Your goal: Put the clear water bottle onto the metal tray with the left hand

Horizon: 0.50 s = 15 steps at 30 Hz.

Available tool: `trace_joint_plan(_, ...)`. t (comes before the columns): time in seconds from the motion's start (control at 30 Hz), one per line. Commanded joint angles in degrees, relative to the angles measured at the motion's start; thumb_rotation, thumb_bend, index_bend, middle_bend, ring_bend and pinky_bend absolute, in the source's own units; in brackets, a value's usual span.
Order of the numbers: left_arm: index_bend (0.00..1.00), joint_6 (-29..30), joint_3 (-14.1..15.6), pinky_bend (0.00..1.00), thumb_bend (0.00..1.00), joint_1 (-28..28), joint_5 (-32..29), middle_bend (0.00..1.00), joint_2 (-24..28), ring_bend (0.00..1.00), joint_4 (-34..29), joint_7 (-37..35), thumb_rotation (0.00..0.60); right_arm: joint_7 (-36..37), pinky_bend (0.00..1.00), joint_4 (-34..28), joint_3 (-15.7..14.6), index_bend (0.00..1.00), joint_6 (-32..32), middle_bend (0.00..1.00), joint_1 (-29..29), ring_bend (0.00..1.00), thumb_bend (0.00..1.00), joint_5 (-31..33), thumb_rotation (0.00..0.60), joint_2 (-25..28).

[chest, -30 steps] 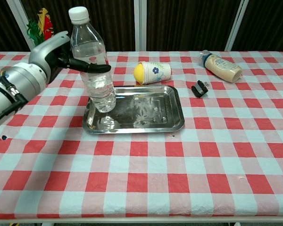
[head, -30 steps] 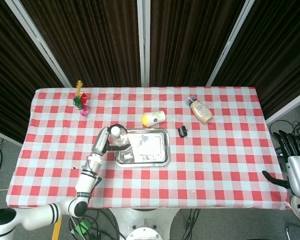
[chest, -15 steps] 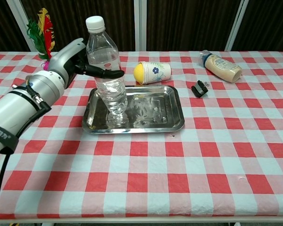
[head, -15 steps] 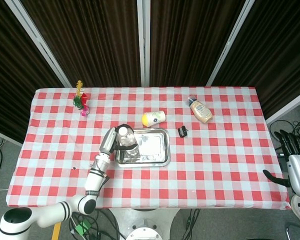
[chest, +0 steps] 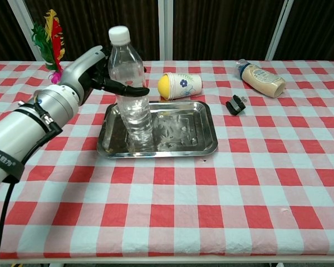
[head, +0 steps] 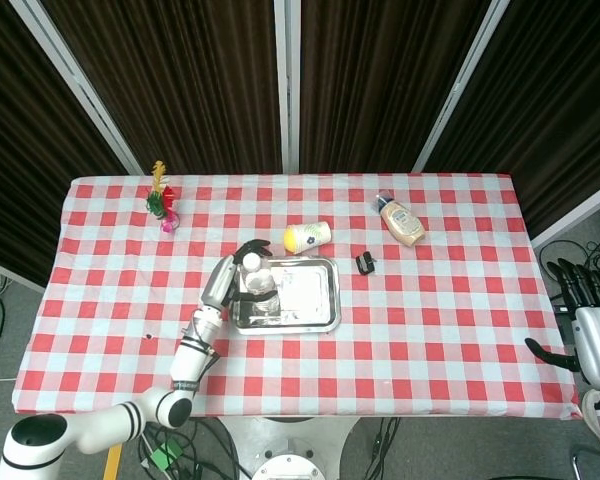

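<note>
The clear water bottle with a white cap stands upright on the left part of the metal tray. My left hand reaches in from the left and still grips the bottle's upper body, with a finger across its front and others behind it. My right hand hangs off the table's right edge in the head view, fingers apart and holding nothing.
A yellow-white paper cup lies on its side just behind the tray. A black clip and a lying sauce bottle are to the right. A feathered toy stands at the back left.
My left hand carried the bottle rightward over the tray's left rim and lowered it; its base now rests on the tray. The right hand has not moved.
</note>
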Motion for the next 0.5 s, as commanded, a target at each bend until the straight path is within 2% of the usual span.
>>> trace_joint_plan(0.03,0.23,0.05,-0.07,0.36,0.06,0.25,-0.03,0.33,0.38,0.26,-0.60,-0.07,0.600,0.08,0.00,0.02,-0.10,0.06,0.15,0.04,-0.13,0.00,0.08,-0.18,0.600,0.01)
trace_joint_plan(0.3,0.22,2.00,-1.11,0.32,0.03,1.28,0.31,0.32,3.65,0.24,-6.81,1.91,0.600,0.58,0.00,-0.34,-0.15,0.06,0.62,0.04,-0.36,0.00,0.08,-0.77,0.600,0.43)
trace_joint_plan(0.5,0.22,4.23,-3.62,0.30,0.02,3.30,-0.10,0.32,13.00,0.23,-18.40,7.70,0.600,1.19,0.00,-0.47,-0.24,0.06,1.20,0.04,-0.73,0.00,0.08,-1.35,0.600,0.81)
